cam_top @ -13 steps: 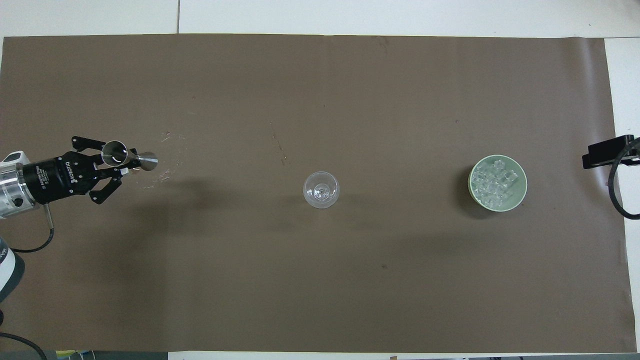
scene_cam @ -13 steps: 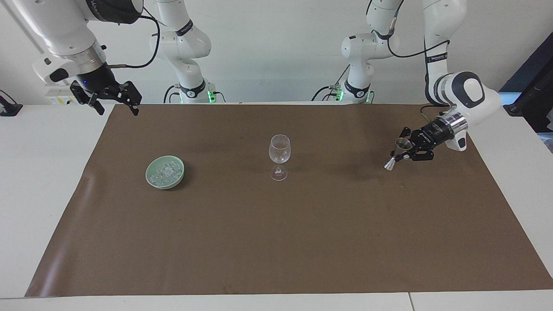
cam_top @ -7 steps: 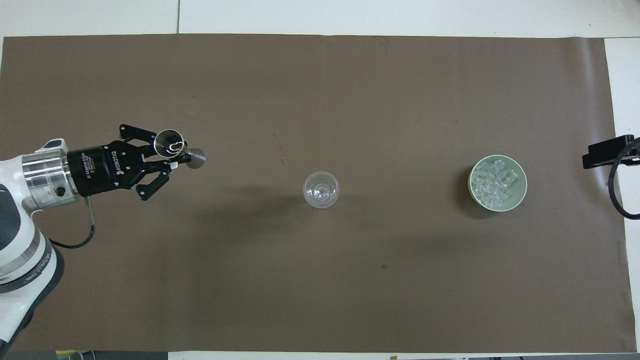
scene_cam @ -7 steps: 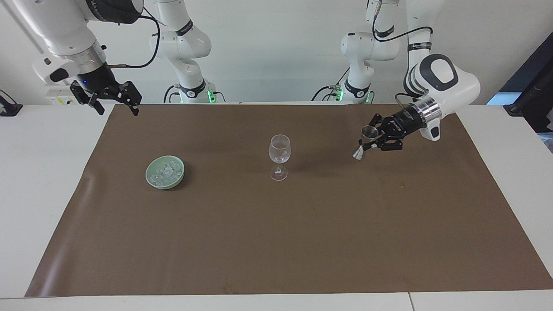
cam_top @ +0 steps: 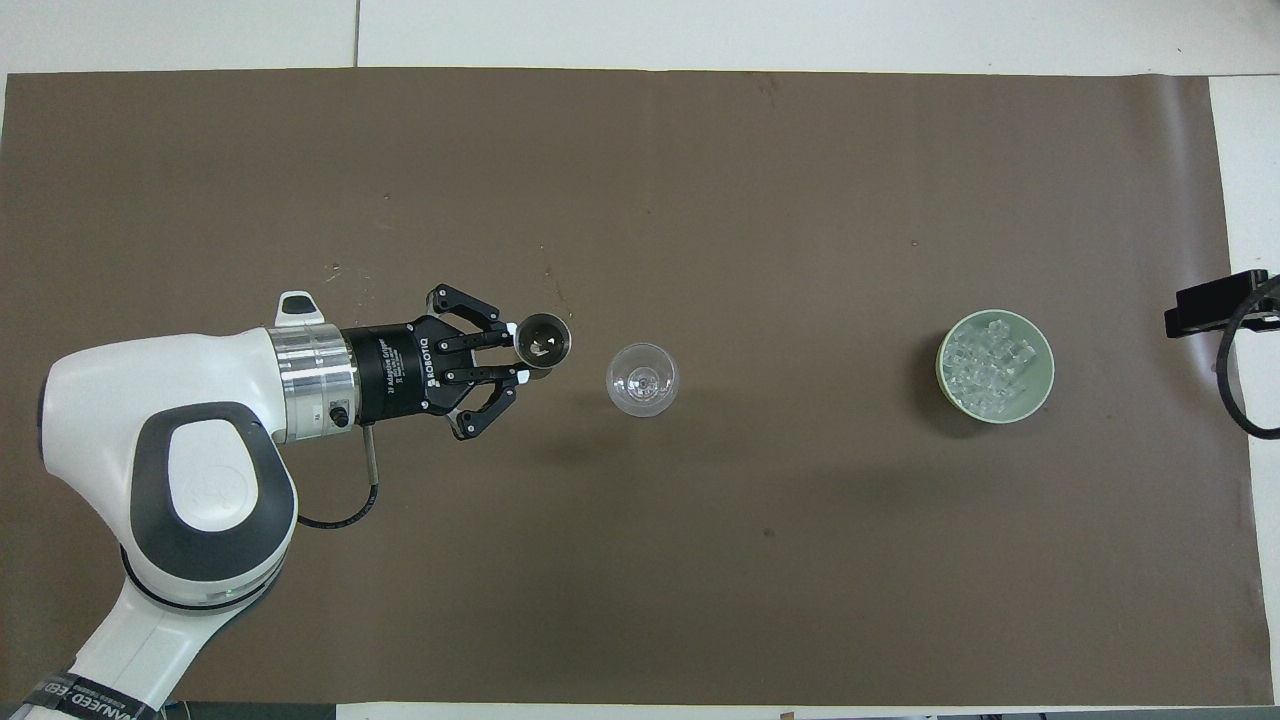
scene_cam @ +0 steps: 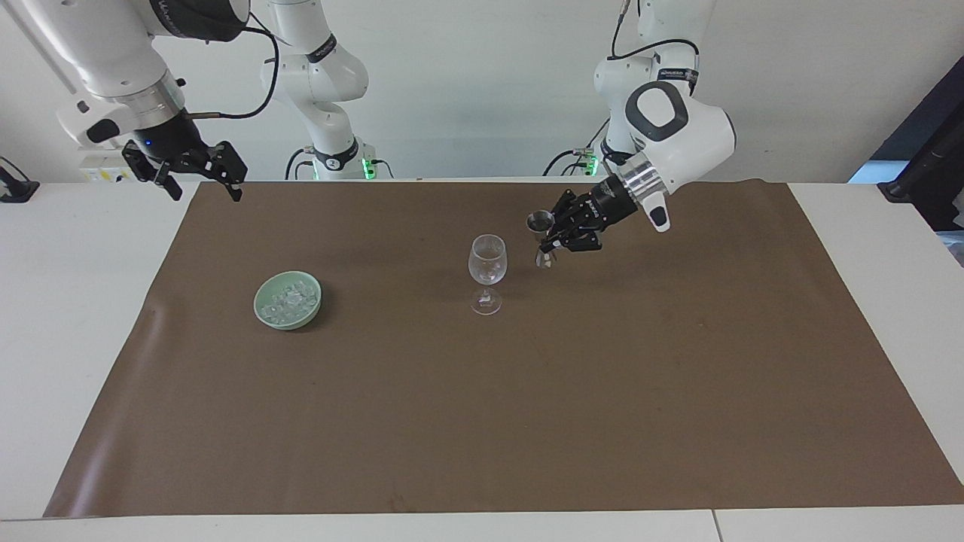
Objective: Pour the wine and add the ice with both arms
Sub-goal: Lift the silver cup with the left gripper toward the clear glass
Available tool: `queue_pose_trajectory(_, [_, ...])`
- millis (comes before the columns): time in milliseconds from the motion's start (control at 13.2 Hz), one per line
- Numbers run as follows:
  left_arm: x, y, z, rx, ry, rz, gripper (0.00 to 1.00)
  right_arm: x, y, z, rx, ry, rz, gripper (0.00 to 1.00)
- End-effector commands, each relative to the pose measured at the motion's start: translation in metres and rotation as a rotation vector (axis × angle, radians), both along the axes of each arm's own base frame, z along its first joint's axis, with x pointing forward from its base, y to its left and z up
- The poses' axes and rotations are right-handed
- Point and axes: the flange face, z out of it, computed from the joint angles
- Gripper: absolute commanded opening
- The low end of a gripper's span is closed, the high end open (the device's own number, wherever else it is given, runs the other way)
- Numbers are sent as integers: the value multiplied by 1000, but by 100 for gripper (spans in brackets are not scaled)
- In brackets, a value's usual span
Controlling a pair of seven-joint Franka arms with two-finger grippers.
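Note:
A clear, empty wine glass (scene_cam: 487, 263) (cam_top: 642, 379) stands upright at the middle of the brown mat. My left gripper (scene_cam: 552, 235) (cam_top: 516, 352) hangs beside it, toward the left arm's end, shut on a small metal jigger (scene_cam: 539, 226) (cam_top: 541, 340). The jigger is upright, its mouth near the glass's rim and apart from it. Whether it holds wine I cannot tell. Ice (scene_cam: 290, 298) (cam_top: 985, 362) fills a pale green bowl (scene_cam: 260, 311) (cam_top: 1047, 375) toward the right arm's end. My right gripper (scene_cam: 208, 194) waits open and empty above the mat's short edge at the right arm's end.
The brown mat (scene_cam: 527, 421) (cam_top: 640, 600) covers most of the white table (scene_cam: 68, 301). Faint marks on the mat (cam_top: 560, 295) lie a little farther from the robots than the jigger. A dark stand (scene_cam: 926, 173) is past the table's end by the left arm.
My left gripper has carried the jigger from the left arm's end of the mat to just beside the wine glass, bringing it more upright. The right arm has not moved.

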Motion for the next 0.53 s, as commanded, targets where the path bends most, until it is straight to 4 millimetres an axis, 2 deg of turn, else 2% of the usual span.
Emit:
queue_pose_trajectory(0, [4,-19,8,96,-18,-43,0,-4,-1,1,10,-5,9,100])
queue_pose_trajectory(455, [2,-72,26,346,-82,-150,0,-4,-1,1,10,-5,9,100])
